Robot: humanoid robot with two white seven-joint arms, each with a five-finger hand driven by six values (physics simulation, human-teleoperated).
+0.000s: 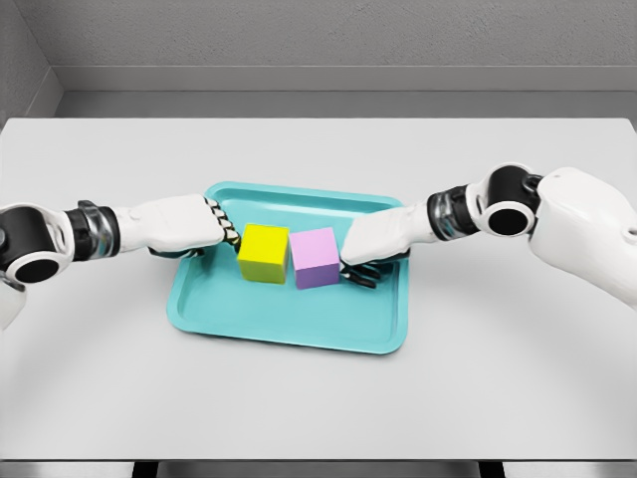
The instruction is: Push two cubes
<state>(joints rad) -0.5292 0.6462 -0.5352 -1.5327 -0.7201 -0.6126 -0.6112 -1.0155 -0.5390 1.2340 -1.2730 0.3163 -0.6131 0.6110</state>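
A yellow cube (pixel 264 253) and a pink cube (pixel 316 258) stand side by side, a narrow gap between them, in the middle of a teal tray (pixel 289 327). My left hand (pixel 228 234) reaches in from the left, fingertips against the yellow cube's left face, fingers loosely curled and holding nothing. From the right, my right hand (pixel 354 269) presses its curled fingers against the pink cube's right face, also holding nothing.
The tray lies on a light grey table (pixel 518 378) with a grey wall behind it. The tray's raised rim surrounds both cubes and both hands' fingertips.
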